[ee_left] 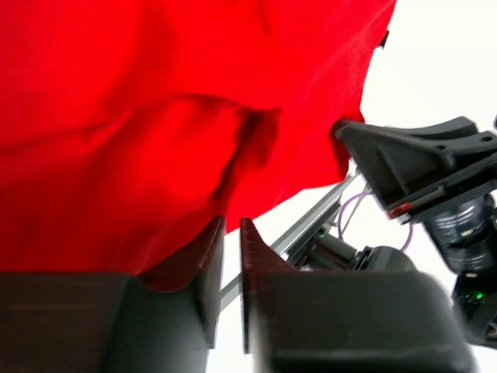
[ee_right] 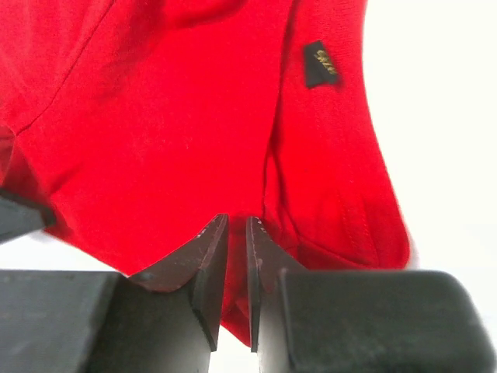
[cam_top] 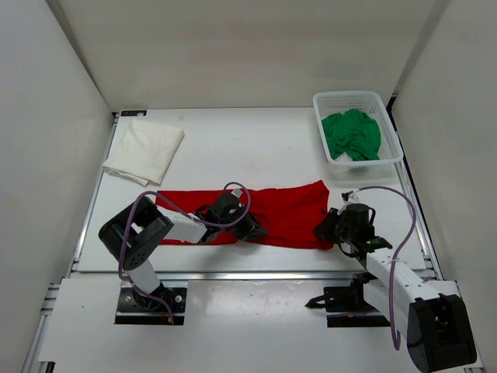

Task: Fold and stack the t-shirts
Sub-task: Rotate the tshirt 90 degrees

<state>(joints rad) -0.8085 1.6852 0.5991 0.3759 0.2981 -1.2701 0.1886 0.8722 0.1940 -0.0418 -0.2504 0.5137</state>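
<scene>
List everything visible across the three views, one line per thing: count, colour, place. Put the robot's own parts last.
white t-shirt: one, white, folded at the table's far left.
red t-shirt: one, bright red, spread across the near middle of the table.
green t-shirt: one, deep green, bunched inside the basket.
basket: one, white mesh, far right of the table.
label: one, black, on the red t-shirt.
table: one, white, under everything.
cables: two, purple, one looping along each arm.
left gripper: one, black, at the red t-shirt's near edge, jaws nearly together; grip unclear.
right gripper: one, black, at the red t-shirt's near right corner, jaws nearly together; grip unclear.
</scene>
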